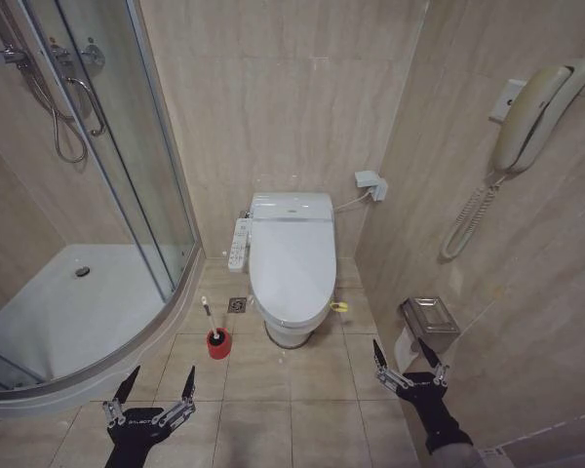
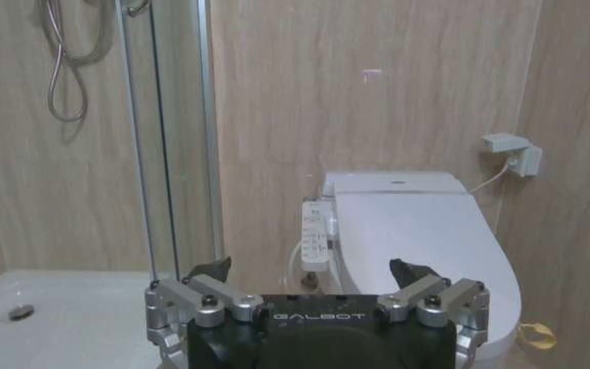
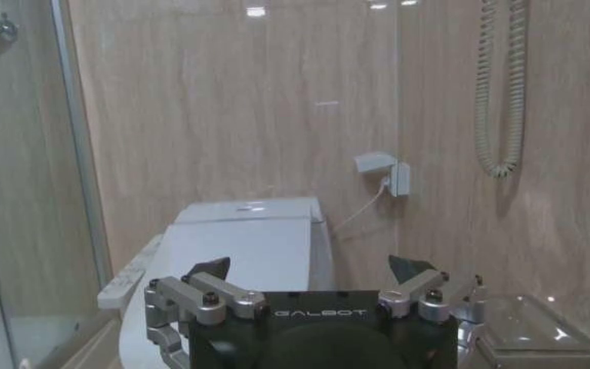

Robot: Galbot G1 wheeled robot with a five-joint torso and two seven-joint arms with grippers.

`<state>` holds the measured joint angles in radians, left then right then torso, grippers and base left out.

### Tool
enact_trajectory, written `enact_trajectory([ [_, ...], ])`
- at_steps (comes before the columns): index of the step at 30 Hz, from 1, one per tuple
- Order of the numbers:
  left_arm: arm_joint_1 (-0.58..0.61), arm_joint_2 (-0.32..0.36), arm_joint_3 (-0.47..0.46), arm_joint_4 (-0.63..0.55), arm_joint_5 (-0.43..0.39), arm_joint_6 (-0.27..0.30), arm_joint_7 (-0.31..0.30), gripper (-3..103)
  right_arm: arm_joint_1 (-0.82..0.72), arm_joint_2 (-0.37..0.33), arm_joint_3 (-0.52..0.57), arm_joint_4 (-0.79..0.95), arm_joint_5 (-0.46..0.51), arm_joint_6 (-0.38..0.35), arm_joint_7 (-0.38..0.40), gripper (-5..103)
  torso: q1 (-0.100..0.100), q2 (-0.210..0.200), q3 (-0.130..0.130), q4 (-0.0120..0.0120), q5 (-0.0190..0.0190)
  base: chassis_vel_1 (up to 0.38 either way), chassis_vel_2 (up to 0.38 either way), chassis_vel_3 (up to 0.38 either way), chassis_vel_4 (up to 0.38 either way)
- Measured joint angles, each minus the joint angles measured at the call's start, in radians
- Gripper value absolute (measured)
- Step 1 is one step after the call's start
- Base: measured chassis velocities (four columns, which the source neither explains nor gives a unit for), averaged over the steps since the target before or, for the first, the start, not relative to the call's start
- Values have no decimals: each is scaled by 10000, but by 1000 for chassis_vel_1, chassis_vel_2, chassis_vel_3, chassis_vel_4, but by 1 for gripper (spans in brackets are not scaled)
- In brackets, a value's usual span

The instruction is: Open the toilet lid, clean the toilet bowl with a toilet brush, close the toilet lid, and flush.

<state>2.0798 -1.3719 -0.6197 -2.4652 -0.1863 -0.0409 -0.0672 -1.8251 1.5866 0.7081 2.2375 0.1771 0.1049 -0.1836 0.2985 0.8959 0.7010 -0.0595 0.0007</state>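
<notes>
While the lid lies shut over the bowl, both end effectors, left and right, hover apart, empty. Glossy, slippery plastic; its yellow-green strap looks the surest hold.

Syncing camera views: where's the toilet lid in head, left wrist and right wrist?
Head: toilet lid closed, centre, against the back wall.
Left wrist: lid beyond the open left hand.
Right wrist: lid beyond the open right hand.
Shared landmark: white wall socket.
</notes>
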Motion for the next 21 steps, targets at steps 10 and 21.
enact_trajectory([
  [10, 0, 0, 0, 0, 0, 0, 0, 100, 86, -14, -50, -39, -34, -6, -46, 100, 0, 0, 0, 0, 0, 0, 0, 0, 0],
  [21, 0, 0, 0, 0, 0, 0, 0, 100, -88, -50, -14, -8, -121, 4, -38, 100, 0, 0, 0, 0, 0, 0, 0, 0, 0],
])
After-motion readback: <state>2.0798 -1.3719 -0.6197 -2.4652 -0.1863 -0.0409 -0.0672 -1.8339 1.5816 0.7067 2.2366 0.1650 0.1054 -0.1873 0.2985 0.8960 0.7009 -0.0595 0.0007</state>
